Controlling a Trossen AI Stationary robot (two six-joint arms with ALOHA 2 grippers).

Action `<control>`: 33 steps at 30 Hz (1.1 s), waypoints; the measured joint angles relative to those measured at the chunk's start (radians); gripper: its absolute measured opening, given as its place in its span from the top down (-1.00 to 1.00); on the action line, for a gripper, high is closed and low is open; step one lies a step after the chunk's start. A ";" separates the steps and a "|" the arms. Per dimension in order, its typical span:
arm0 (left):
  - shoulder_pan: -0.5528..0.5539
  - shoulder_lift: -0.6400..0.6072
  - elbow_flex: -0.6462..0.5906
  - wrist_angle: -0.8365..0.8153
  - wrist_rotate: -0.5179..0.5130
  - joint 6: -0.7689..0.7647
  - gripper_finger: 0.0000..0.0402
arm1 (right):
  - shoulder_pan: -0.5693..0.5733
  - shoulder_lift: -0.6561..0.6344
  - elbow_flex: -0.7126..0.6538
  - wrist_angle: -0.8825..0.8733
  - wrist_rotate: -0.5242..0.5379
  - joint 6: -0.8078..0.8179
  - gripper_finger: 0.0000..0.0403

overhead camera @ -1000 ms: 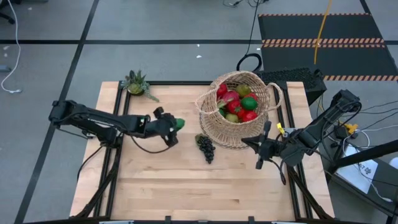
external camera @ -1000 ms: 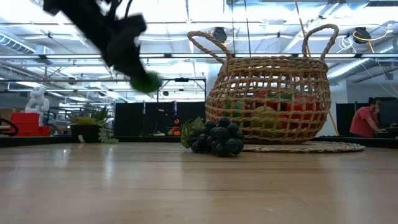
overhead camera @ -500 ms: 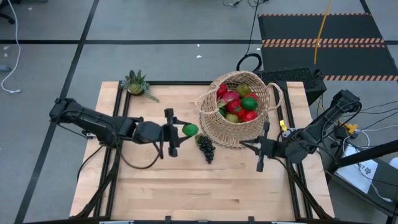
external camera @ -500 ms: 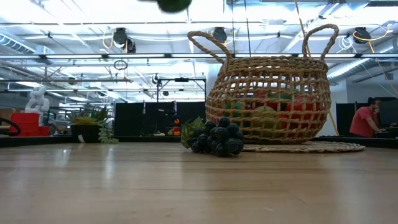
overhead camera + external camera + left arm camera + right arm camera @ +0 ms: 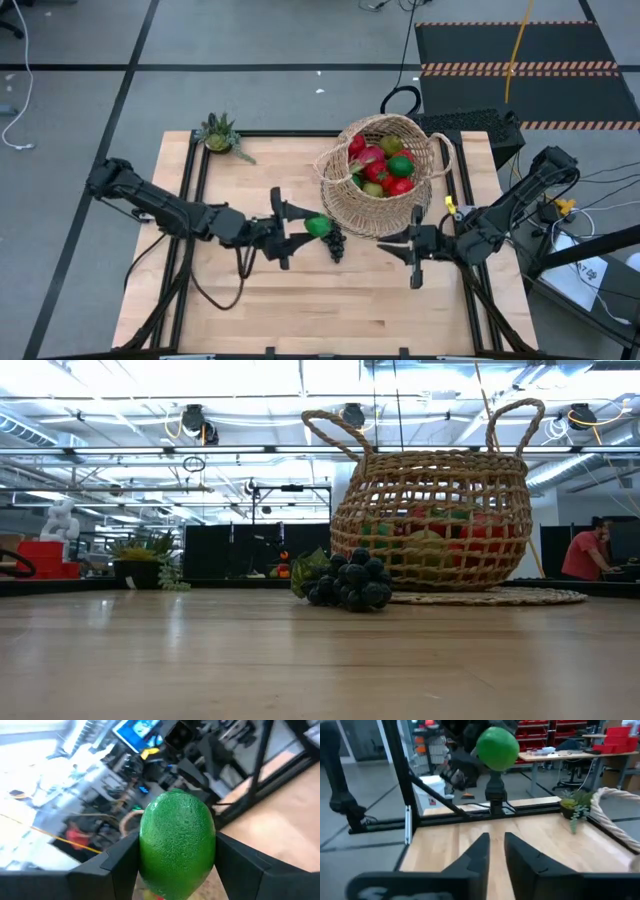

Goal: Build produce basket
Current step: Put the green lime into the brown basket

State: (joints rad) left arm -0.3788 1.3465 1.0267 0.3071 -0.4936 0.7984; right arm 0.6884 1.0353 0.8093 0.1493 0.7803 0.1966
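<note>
Wicker basket (image 5: 385,175) stands on the far right part of the table (image 5: 260,290), and we see red and green fruit (image 5: 382,168) piled inside it. Our left gripper (image 5: 300,226) grips a green lime (image 5: 318,226) above the dark grapes (image 5: 334,240), which lie just beside the basket. Our right gripper (image 5: 412,245) waits near the basket's front, its fingers (image 5: 520,852) narrowly parted and holding nothing.

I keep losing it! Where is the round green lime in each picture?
High view: the round green lime sits mid-table in the left claw, beside the dark purple grapes.
Low view: not in it.
Left wrist view: centre, between the dark fingers.
Right wrist view: top centre.
Shared landmark: the spiky green potted plant.
</note>
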 joint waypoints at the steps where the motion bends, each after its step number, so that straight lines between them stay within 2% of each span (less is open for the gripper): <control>1: -0.001 0.021 0.000 0.038 -0.020 0.033 -0.14 | -0.002 0.014 0.000 0.030 0.001 -0.001 0.70; 6: 0.013 0.139 0.000 0.278 -0.153 0.224 -0.14 | -0.029 0.071 0.000 0.199 0.061 -0.063 0.38; 10: 0.040 0.229 0.000 0.424 -0.159 0.296 -0.14 | -0.071 0.089 0.000 0.231 0.164 -0.061 0.04; 15: 0.070 0.311 0.002 0.502 -0.191 0.405 -0.14 | -0.112 0.088 0.000 0.185 0.142 -0.052 -0.37; 20: 0.088 0.382 0.048 0.508 -0.195 0.436 -0.14 | -0.137 0.094 -0.002 0.161 0.132 -0.100 -0.66; 24: 0.089 0.435 0.092 0.508 -0.196 0.458 -0.14 | -0.153 0.109 -0.008 0.184 0.131 -0.130 -0.77; 33: 0.062 0.494 0.171 0.502 -0.201 0.528 -0.14 | -0.193 0.151 -0.009 0.191 0.091 -0.135 -0.77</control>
State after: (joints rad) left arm -0.3164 1.8406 1.1981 0.8091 -0.6950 1.3261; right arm 0.4954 1.1862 0.8001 0.3404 0.8711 0.0613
